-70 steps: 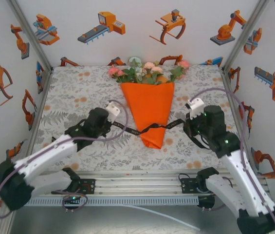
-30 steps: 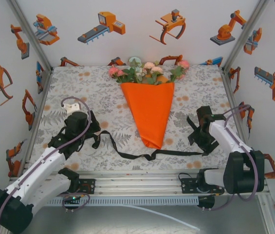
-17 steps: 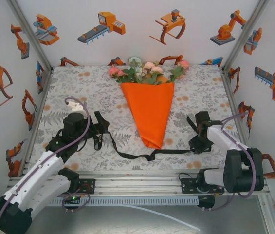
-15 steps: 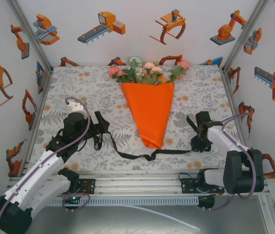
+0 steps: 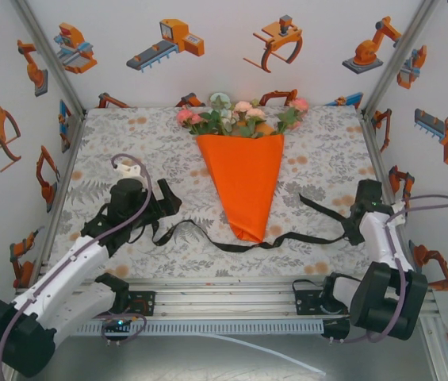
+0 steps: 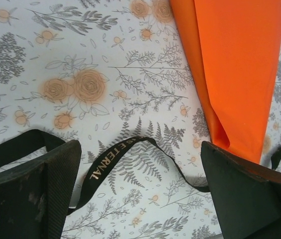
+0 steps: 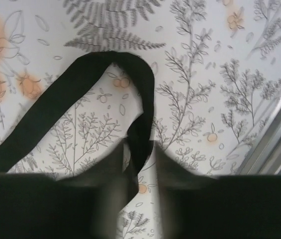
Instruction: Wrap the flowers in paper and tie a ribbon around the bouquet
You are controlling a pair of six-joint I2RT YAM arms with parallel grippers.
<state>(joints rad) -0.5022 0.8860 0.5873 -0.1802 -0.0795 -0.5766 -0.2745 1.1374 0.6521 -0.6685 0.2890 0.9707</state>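
The bouquet, an orange paper [image 5: 243, 178] cone, lies mid-table with the flowers [image 5: 239, 115] at its far wide end. The black ribbon [image 5: 243, 248] lies loose on the cloth just in front of the cone's tip, running from left to right. My left gripper [image 5: 160, 210] [image 6: 140, 152] stands wide open high over the cloth. The lettered ribbon [image 6: 103, 162] lies below its fingers untouched, with the paper [image 6: 239, 64] just beyond. My right gripper [image 5: 356, 226] [image 7: 140, 157] is near the right edge, its blurred jaws a little apart with the ribbon [image 7: 55, 109] looping down between them.
A grey floral tablecloth [image 5: 128, 143] covers the table. Printed walls close in the left, back and right sides. A metal rail [image 7: 274, 139] runs close beside the right gripper. The aluminium frame [image 5: 224, 298] with the arm bases lines the near edge.
My right gripper has swung out toward the right edge, pulling the ribbon rightward and its middle up to the cone's tip. Its jaws closed on the ribbon, then parted. The left jaws widened.
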